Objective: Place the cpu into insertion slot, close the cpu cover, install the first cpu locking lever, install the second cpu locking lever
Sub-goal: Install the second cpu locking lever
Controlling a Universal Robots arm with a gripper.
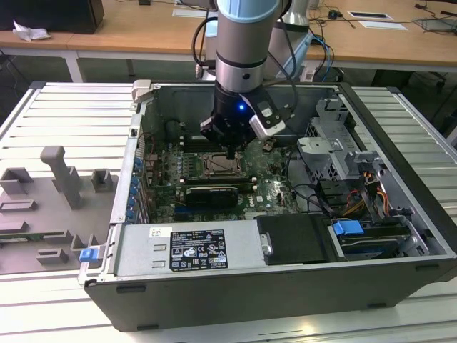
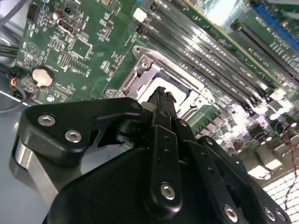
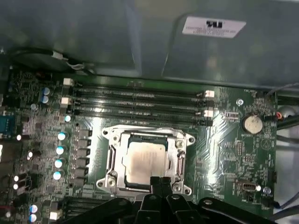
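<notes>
The cpu (image 3: 146, 160), a pale silver square, lies flat inside the insertion slot (image 3: 145, 186) on the green motherboard. The cpu cover (image 3: 113, 157), a silver frame plate, lies down around the chip's edges. My gripper (image 3: 160, 180) is shut, its black fingertips pressed together at the socket frame's edge nearest the wrist, with nothing visible between them. In the second wrist view the gripper (image 2: 161, 93) tips stand right over the slot's silver frame (image 2: 140, 70). In the exterior view the gripper (image 1: 230, 152) hangs straight down just above the socket (image 1: 220, 166) in the open computer case.
Long black memory slots (image 3: 140, 100) run beside the socket, and a coin battery (image 3: 252, 123) sits on the board. A black expansion card (image 1: 211, 194), a drive cage (image 1: 335, 153) and cables crowd the case. A grey fixture (image 1: 57, 179) stands on the table outside.
</notes>
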